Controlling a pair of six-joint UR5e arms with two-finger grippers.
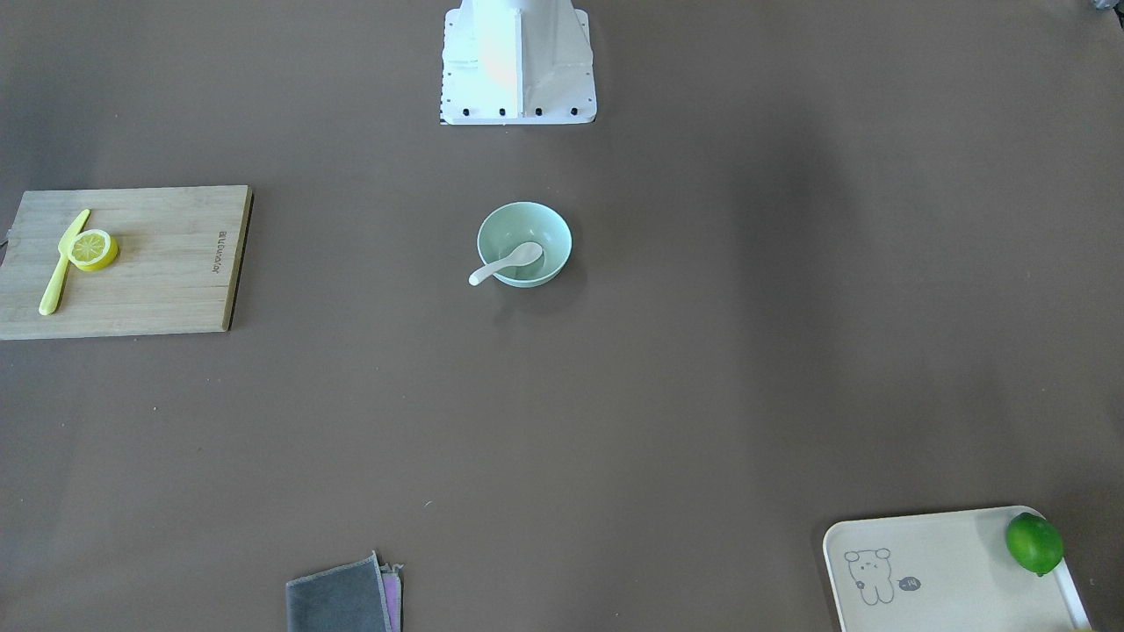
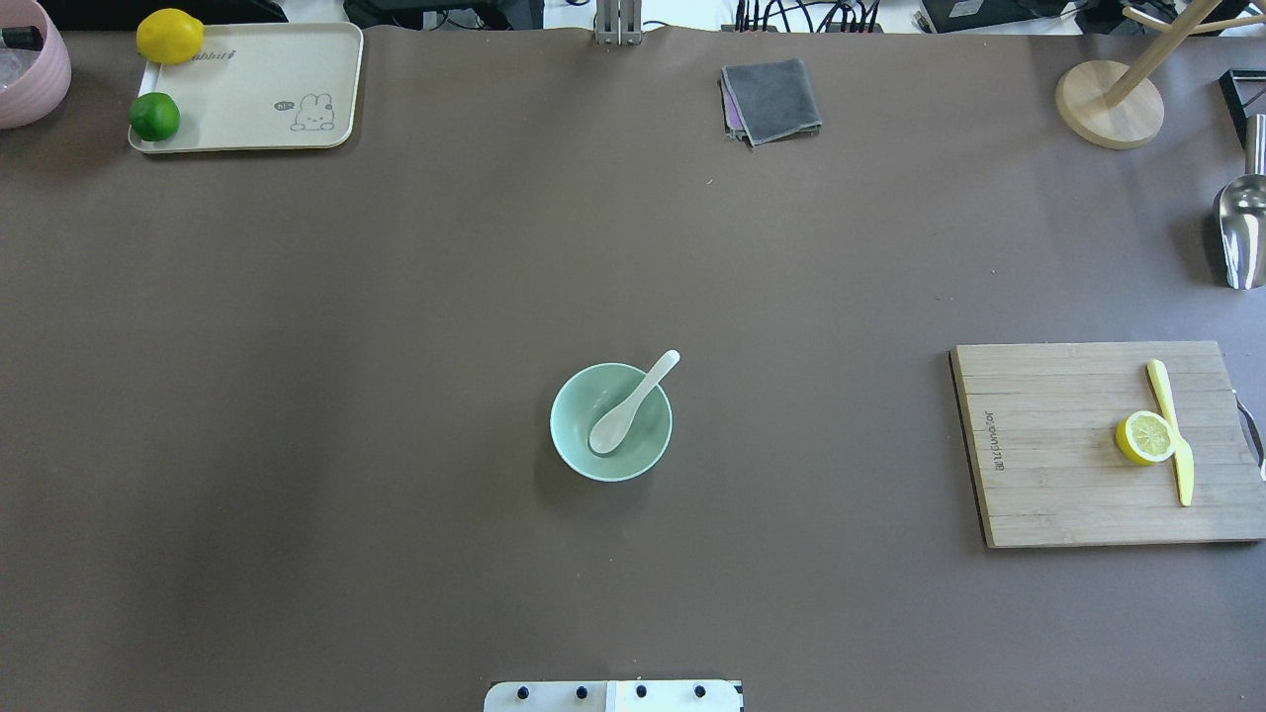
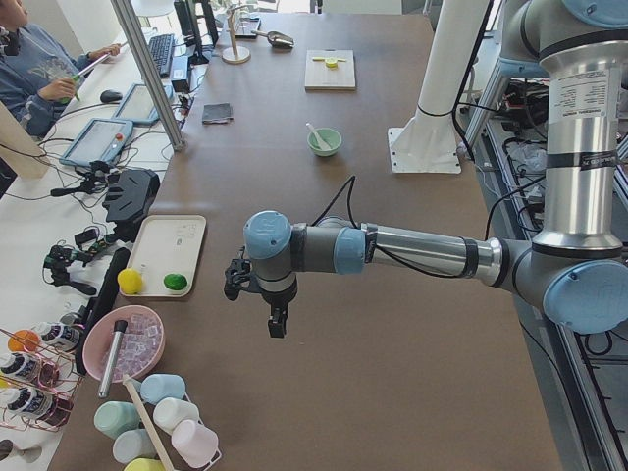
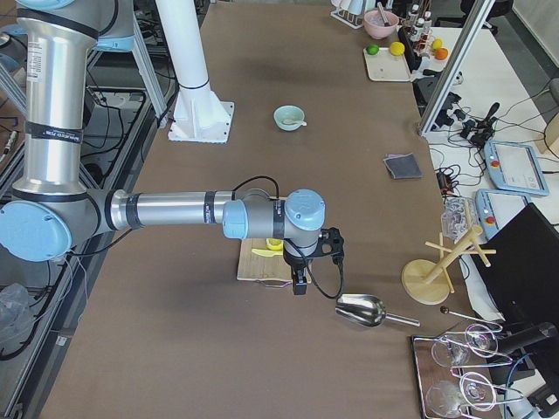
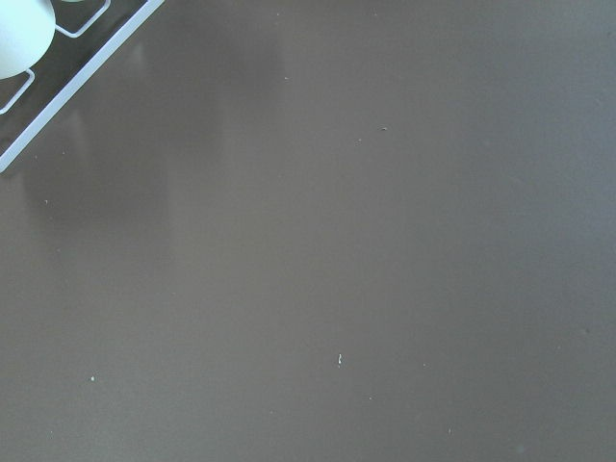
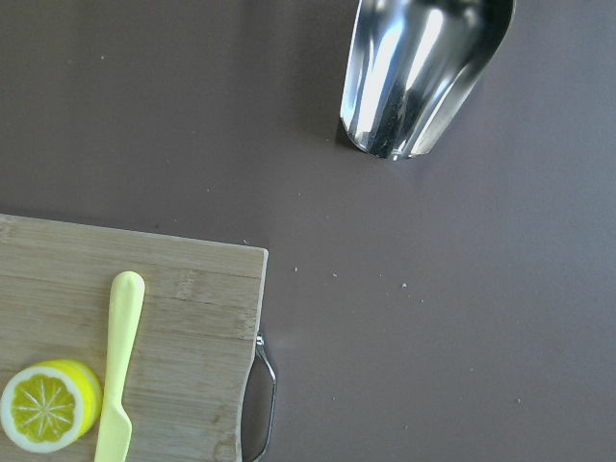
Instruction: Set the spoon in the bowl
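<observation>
Overhead exterior view shows the spoon (image 2: 633,400), white and glossy with a deep oval scoop, lying inside the bowl (image 2: 643,453); its scoop rests on the bowl's bottom and its short curved handle leans over the rim and sticks out. The bowl is round, pale mint-green, with smooth plain sides; it stands on the matte brown table (image 2: 346,396). Both things are well apart from either gripper.

The left gripper (image 3: 278,330) hangs with fingers pointing down over bare table cover; it appears only in the side view, so I cannot tell how its jaws stand. The right gripper (image 4: 299,286) also points down, over the near edge of the wooden cutting board (image 6: 173,327), which has a straight grain and a thin metal handle; for its jaws I cannot tell either. On the board, to one side below this gripper, lie a slim yellow knife (image 6: 118,375) and a lemon half (image 6: 48,404), touching each other; a shiny metal scoop (image 6: 423,67) lies near, on the cover.
</observation>
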